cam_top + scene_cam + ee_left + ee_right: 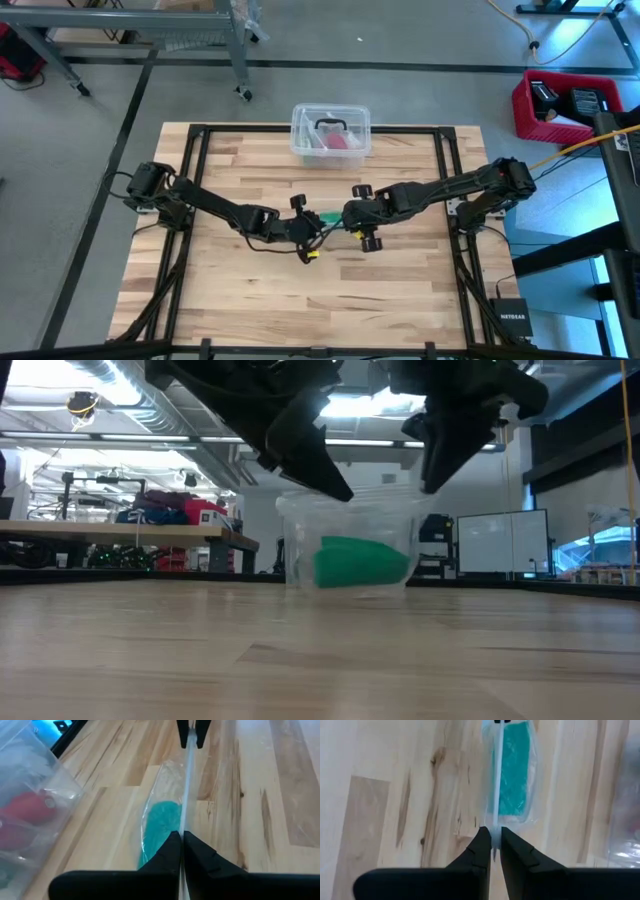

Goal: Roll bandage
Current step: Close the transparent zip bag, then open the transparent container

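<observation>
Left gripper (181,837) and right gripper (492,832) pinch opposite edges of the bandage's clear wrapper (532,775), apparently to tear it open, plastic tub (330,130) at twelve o'clock.

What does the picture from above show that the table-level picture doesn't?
Only from above: both whole arms reaching in from the table's sides, the red crate on the floor, and something pink-red inside the clear tub.
Only at table level: the room behind, with benches and ceiling lights.
Both: the left gripper and right gripper pinching a clear wrapper holding the green bandage between them.
</observation>
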`<state>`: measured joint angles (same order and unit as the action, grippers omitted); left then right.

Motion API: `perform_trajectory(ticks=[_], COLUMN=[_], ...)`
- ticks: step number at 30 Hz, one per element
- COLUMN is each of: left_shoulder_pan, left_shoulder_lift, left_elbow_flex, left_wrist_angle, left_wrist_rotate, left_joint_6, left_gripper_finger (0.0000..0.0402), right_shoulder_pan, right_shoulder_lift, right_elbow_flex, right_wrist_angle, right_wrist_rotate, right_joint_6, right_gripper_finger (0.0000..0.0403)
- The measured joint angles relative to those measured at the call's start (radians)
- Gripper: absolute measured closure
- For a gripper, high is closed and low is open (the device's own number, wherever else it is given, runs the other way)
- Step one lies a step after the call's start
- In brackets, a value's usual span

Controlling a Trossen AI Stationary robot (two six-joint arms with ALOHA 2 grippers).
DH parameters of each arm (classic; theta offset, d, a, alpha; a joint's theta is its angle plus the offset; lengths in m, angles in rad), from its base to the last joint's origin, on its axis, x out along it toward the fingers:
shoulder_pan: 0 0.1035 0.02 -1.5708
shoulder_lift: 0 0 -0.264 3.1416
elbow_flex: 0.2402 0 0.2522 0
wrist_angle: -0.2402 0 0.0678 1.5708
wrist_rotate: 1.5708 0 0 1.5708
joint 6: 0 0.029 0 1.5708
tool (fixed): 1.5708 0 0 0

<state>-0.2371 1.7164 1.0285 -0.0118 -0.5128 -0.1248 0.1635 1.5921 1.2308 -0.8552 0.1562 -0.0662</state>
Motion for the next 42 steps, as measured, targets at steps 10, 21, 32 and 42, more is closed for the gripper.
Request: perform_trajectory(ticks=[10,21,32,42], left_shoulder_pan=[-0.004,0.003,0.264,0.551], left_shoulder_lift=[-0.007,-0.215,-0.432,-0.515], left_elbow_flex=[0.057,0.105,-0.158,-0.237], left_wrist_angle=[-0.018,-0.29,-0.082,0.006], left_wrist_rotate=[0.001,-0.022,-0.025,0.1], left_joint_6=[0.053,0.198,0.305,0.154], left_gripper_finger=[0.0366,0.029,0.0303,0.0306], right_shoulder_pan=[-0.001,-0.074,-0.482,-0.843], right_shoulder_lift=[-0.002,-0.081,-0.09,-0.171], right_elbow_flex=[0.011,0.14,0.123,-0.089], right_wrist_angle=[0.015,-0.028,0.195,0.292], right_wrist_rotate=[0.021,0.142,-0.052,-0.228], right_joint_6=[0.074,-0.156,-0.323,-0.213], right_gripper_finger=[0.0318,0.0161,0.0171,0.0193])
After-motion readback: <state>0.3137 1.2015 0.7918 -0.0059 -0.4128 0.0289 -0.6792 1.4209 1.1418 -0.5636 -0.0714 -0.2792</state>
